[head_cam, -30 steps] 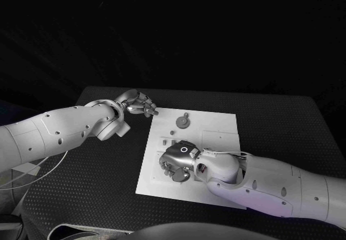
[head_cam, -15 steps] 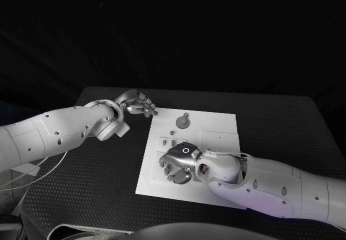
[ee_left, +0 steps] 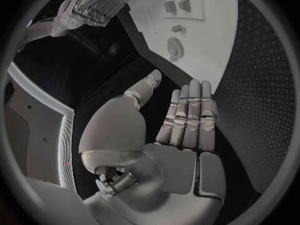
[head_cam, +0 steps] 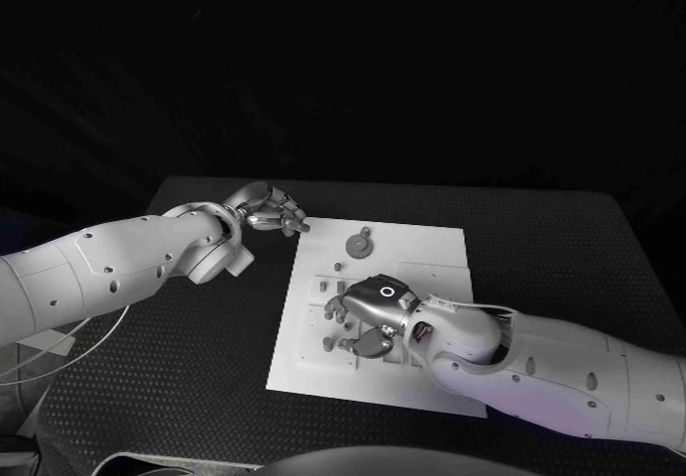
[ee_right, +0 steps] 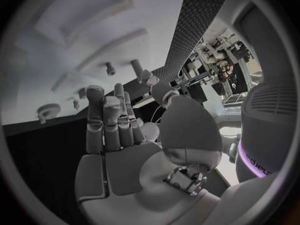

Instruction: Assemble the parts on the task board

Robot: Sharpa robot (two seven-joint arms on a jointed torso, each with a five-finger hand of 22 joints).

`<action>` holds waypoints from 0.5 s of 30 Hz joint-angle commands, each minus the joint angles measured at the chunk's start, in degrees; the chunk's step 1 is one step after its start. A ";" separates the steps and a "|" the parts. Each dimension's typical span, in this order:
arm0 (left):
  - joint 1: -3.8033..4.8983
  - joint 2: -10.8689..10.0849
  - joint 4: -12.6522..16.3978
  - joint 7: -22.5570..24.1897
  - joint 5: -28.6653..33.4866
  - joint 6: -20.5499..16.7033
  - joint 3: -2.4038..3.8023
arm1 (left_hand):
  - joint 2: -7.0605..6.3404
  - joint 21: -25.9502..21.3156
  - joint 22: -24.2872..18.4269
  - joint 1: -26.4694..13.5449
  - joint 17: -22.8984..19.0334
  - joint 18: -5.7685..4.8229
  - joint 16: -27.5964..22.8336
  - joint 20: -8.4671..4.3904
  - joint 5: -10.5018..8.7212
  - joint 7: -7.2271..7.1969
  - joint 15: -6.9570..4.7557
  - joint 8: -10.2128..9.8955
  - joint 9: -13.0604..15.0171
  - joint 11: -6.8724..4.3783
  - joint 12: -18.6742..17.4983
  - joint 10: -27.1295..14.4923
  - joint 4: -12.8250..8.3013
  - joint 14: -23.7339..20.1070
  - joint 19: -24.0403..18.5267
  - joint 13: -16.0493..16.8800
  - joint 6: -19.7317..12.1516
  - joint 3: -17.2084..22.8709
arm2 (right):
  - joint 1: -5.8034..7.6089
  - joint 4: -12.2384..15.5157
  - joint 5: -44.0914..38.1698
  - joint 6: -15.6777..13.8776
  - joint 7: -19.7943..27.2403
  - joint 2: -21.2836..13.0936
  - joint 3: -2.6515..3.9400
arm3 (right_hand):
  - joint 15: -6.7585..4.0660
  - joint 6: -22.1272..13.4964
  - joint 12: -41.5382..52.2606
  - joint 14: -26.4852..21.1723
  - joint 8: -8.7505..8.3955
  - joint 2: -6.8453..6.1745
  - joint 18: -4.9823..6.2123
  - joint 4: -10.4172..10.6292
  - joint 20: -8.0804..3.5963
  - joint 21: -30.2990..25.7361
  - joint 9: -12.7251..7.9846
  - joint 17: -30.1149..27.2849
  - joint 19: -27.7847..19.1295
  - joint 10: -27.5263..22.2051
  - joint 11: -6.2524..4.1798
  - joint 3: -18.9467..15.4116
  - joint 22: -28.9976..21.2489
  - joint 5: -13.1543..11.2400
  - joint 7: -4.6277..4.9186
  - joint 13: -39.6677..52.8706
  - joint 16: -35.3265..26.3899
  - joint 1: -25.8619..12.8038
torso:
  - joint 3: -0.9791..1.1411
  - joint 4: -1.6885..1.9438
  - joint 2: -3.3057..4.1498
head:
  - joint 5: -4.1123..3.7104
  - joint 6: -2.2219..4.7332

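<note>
The white task board [head_cam: 422,253] lies in the middle of the black table. A round grey part with a tab [head_cam: 361,241] lies flat near the board's far edge. A small peg [head_cam: 337,266] stands just nearer than it. My right hand [head_cam: 369,319] hovers over the board's left middle, and the parts under it are hidden. In the right wrist view its fingers [ee_right: 115,120] are partly curled and hold nothing, with pegs [ee_right: 110,68] on the board [ee_right: 56,50] beyond them. My left hand [head_cam: 272,212] floats by the board's far left corner, its fingers [ee_left: 187,120] partly curled and empty.
Black textured table [head_cam: 557,248] surrounds the board on all sides. In the left wrist view the board [ee_left: 206,40], the round part [ee_left: 175,47] and my right hand [ee_left: 94,5] lie beyond the left fingertips. A cable [head_cam: 86,337] hangs off the table's left edge.
My right hand has shifted a little to the right over the board. The left hand has stayed by the far left corner.
</note>
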 commanded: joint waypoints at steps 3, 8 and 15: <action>0.05 0.37 -0.41 0.21 -0.06 0.30 0.02 | -0.22 0.00 -0.10 0.22 0.10 0.52 -0.40 -0.03 -0.19 0.13 0.06 0.25 -0.07 0.34 0.03 -0.13 0.25 0.44 0.10 -0.07 -0.24 -0.18 | 1.18 1.62 6.88 -9.39 1.11 -2.02 1.76 | -0.26 -0.88 0.76 0.01 -0.13 0.31 4.84 1.31 -0.04 -0.18 -0.26 -0.09 0.04 0.88 -0.54 -0.02 0.71 -0.13 0.66 0.23 -0.21 0.15 | 0.03 -0.14 -0.12 | -0.56 0.74; 0.03 0.76 -0.86 0.30 -0.06 0.45 0.01 | -0.09 0.05 -0.12 0.17 0.29 0.54 -0.45 -0.06 -0.19 0.14 0.03 0.25 -0.08 0.22 0.18 0.18 0.32 0.57 0.20 -0.04 -0.26 -0.18 | 3.37 2.74 12.10 -8.12 0.48 -4.97 3.53 | -1.31 0.20 2.74 0.08 0.72 1.75 4.84 1.23 -0.07 -0.16 -0.02 -0.14 0.07 4.18 -1.64 -0.61 0.81 -0.13 0.69 2.02 -0.21 0.27 | 0.09 -0.26 -0.30 | -1.18 1.35; -0.06 0.98 -1.53 0.34 0.22 0.38 -0.05 | 0.09 0.11 -0.17 -0.37 0.72 0.55 -0.66 -0.13 -0.19 0.13 -0.05 0.29 -0.11 -0.17 0.54 1.11 0.63 0.79 0.38 0.08 -0.23 -0.42 | 6.73 2.13 21.93 1.32 -1.13 -9.50 3.89 | -5.28 3.54 33.15 0.91 3.49 4.09 4.80 1.35 -0.68 -0.72 3.43 0.09 1.35 2.02 -5.66 -4.61 0.21 -0.16 -2.79 36.39 -0.21 0.18 | 0.15 -0.50 -0.64 | -1.82 1.92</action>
